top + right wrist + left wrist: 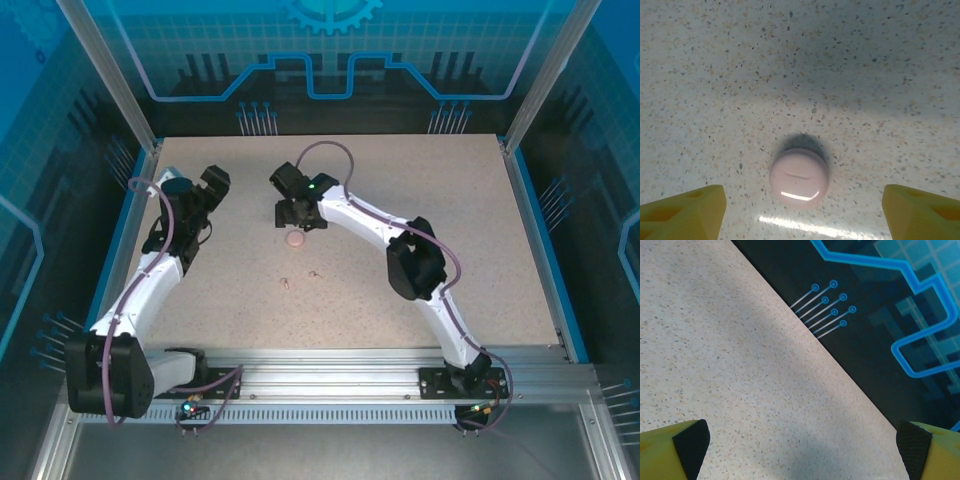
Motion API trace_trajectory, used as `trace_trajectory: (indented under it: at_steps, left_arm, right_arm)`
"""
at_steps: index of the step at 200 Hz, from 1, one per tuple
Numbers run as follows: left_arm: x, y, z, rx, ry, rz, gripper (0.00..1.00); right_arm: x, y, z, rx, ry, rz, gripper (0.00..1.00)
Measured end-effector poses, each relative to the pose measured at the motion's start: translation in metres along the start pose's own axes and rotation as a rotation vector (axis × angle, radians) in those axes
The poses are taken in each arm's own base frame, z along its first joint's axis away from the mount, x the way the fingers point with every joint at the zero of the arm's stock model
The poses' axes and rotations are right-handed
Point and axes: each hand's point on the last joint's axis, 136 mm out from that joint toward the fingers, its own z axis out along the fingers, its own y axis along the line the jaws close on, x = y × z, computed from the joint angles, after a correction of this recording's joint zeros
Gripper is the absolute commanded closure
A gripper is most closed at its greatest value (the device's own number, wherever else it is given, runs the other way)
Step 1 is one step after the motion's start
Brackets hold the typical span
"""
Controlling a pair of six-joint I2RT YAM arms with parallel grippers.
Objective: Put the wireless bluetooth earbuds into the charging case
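No legible writing, numbers or brand marks.
The blue back wall (330, 70) carries a gear emblem (332, 12) and circuit-style lines (822, 307) ending in small rings. These are drawn graphics with no letters or digits among them. The pink round case (799, 177) has a faint curved line on its lid, and no lettering can be made out there. The green lights on the arms are too small to show any marking.
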Motion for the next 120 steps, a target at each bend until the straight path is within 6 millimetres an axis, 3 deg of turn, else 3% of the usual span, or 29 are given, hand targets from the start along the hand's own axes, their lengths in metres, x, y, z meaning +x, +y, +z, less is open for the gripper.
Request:
trace_trajectory:
  at_steps: [52, 120]
  left_arm:
    - [0.0, -0.001, -0.001, 0.009, 0.008, -0.013, 0.01]
    - [0.011, 0.007, 0.0, 0.004, 0.042, -0.013, 0.01]
  right_arm:
    - [0.021, -0.003, 0.033, 0.098, 0.056, 0.006, 0.21]
    - [0.031, -0.008, 0.053, 0.147, 0.083, 0.039, 0.24]
